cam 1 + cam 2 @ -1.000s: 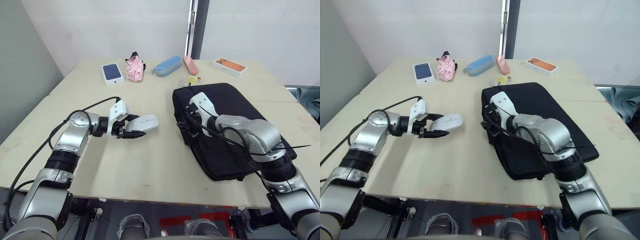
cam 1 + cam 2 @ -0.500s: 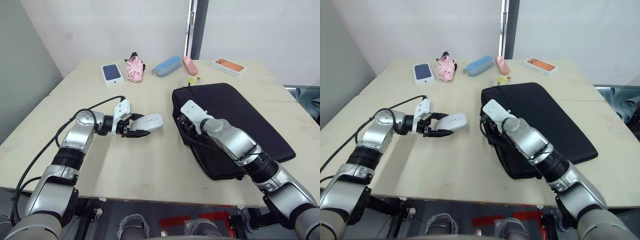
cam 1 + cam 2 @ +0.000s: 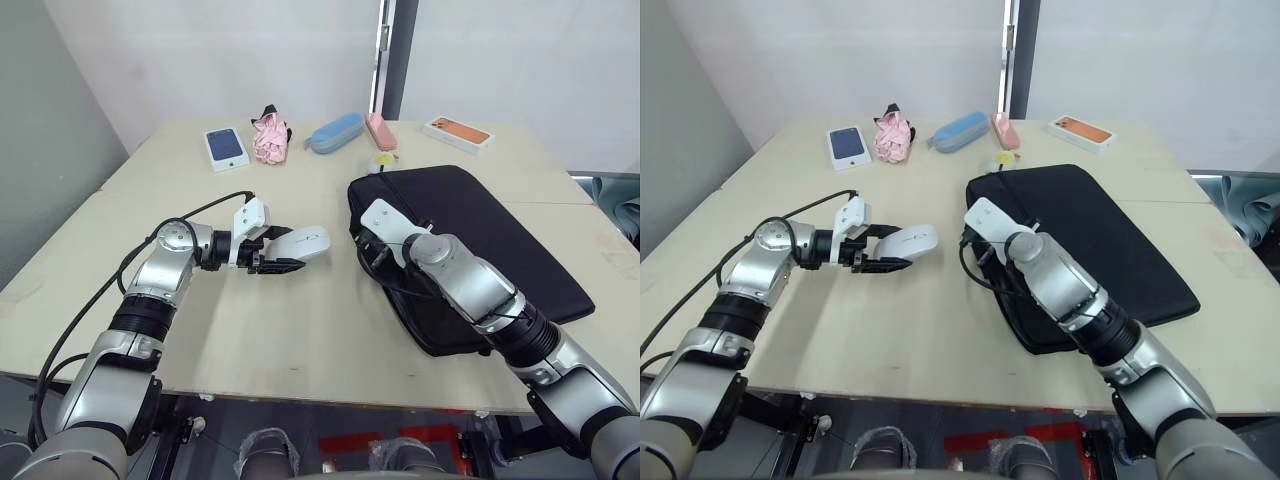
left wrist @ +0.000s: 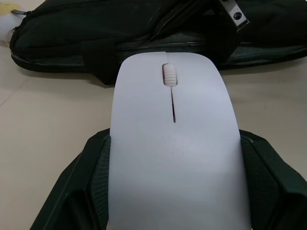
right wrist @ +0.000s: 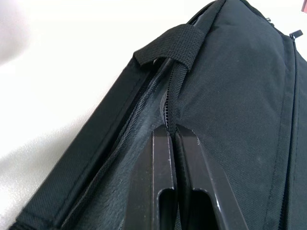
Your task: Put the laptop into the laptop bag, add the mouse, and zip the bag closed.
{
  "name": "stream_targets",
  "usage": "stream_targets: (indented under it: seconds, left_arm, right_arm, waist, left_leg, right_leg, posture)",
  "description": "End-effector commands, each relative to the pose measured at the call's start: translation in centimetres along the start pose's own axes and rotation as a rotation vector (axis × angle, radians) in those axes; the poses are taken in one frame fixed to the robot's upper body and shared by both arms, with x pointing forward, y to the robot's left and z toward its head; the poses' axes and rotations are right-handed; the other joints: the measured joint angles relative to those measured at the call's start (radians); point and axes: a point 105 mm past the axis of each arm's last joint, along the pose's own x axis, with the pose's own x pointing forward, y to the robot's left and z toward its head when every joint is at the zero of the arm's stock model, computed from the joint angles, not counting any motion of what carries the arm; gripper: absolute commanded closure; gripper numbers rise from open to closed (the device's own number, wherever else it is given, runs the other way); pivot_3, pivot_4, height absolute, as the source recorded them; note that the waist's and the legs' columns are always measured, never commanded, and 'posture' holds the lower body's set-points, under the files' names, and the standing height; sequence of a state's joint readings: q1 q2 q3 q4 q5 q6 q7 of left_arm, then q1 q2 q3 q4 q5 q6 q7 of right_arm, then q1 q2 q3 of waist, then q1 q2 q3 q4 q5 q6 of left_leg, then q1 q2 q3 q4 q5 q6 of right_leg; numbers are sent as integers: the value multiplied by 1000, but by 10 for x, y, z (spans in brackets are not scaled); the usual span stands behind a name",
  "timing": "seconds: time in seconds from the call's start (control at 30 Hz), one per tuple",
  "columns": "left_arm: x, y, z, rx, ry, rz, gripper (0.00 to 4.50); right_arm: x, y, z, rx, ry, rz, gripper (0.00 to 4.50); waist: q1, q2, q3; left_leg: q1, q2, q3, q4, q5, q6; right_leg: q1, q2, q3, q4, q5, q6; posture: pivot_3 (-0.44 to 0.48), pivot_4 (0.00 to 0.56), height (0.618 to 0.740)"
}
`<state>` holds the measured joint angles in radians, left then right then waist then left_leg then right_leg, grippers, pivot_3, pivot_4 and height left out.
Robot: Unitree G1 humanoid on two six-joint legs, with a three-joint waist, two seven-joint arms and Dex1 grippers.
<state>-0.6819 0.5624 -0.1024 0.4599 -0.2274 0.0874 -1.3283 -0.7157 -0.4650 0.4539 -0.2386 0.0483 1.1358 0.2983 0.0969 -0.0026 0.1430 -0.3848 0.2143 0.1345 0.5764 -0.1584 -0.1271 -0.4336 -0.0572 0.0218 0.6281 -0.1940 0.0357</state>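
Observation:
The black laptop bag [image 3: 490, 245] lies flat on the right half of the table, its zippered edge facing the middle. My right gripper [image 3: 371, 250] is at that edge, shut on the fabric along the zipper [image 5: 169, 103], just below a strap handle [image 5: 178, 44]. My left gripper [image 3: 287, 258] hovers to the left of the bag, shut on a white mouse [image 4: 174, 143] that points toward the bag's opening. The laptop is hidden.
Along the table's far side lie a blue phone box [image 3: 225, 146], a pink cloth [image 3: 269, 137], a blue case [image 3: 335, 131], a pink case [image 3: 381, 130] and an orange phone box [image 3: 458, 131]. A small yellow item [image 3: 383, 160] sits by the bag's far corner.
My right gripper has closed on the bag's zipper edge. My left gripper has carried the mouse to the right, nearer the bag.

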Motion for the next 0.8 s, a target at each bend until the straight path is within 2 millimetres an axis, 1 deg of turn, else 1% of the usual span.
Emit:
stream_targets:
  seconds: [0.03,0.17,0.3,0.4,0.53,0.63,0.73,0.8]
  left_arm:
    - [4,1,10,42,-14,-21,1638]
    - [9,0,11,39,-21,-38,1638]
    - [13,1,10,40,-24,-32,1638]
    - [17,1,11,40,-39,-28,1638]
    - [26,2,13,57,-52,-21,1638]
    - [35,4,19,75,-80,-9,1638]
    - [44,4,24,88,-103,-14,1638]
    - [53,7,24,103,-100,2,1638]
  right_arm:
    - [-23,-18,35,127,-132,27,4489]
    - [-50,-49,58,304,-241,61,4489]
    - [-72,-67,69,426,-315,130,4489]
    - [-85,-73,74,502,-362,194,4489]
    - [-93,-83,81,611,-429,239,4489]
    - [-101,-86,90,664,-488,290,4489]
    - [-104,-89,94,698,-513,311,4489]
    - [-102,-89,92,707,-500,307,4489]
  waist:
    - [0,0,0]
    - [-3,0,0]
    - [-3,0,0]
    - [-2,0,0]
    - [-3,1,1]
    - [-1,1,1]
    - [1,1,1]
    - [4,1,1]
  left_leg:
    - [0,0,0,0,0,0]
    - [0,0,0,0,0,0]
    - [1,1,0,0,0,0]
    - [1,0,0,0,0,0]
    - [0,1,1,0,0,0]
    - [0,1,1,0,0,1]
    - [0,1,1,0,1,1]
    - [0,0,1,0,1,1]
  right_leg:
    - [0,0,0,0,0,0]
    - [0,0,1,1,0,0]
    - [0,1,1,2,-1,-2]
    - [0,1,0,1,-1,-2]
    - [-1,1,0,2,-1,-2]
    - [-1,1,0,2,-2,-4]
    - [-1,1,0,2,-2,-4]
    - [-1,1,0,2,-2,-4]
  posture:
    - [0,150,740]
    - [0,150,740]
    - [0,150,740]
    - [0,150,740]
    - [0,150,740]
    - [0,150,740]
    - [0,150,740]
    - [0,150,740]
